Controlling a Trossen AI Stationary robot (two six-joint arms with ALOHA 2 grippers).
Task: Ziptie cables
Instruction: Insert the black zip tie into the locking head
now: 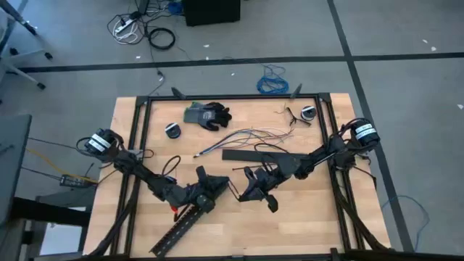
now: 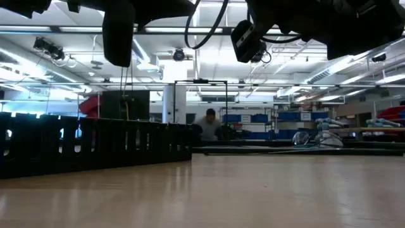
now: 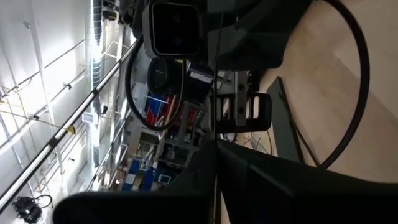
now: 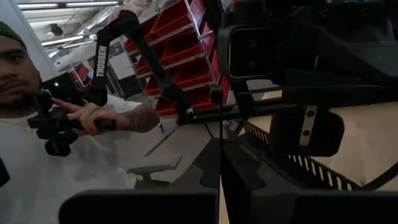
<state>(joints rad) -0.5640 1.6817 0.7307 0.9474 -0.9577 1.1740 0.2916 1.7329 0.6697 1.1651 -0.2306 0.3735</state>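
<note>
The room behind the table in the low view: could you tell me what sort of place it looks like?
Probably a robotics lab or workshop: ceiling strip lights, blue storage racks, and a seated person in the background.

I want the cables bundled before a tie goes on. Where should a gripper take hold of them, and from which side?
Probably near the gathered end of the cables, where the strands run close together beside the black strip; toward the far end they fan apart. Come straight down from above, fingers across the strands, since they lie flat on the table.
</note>
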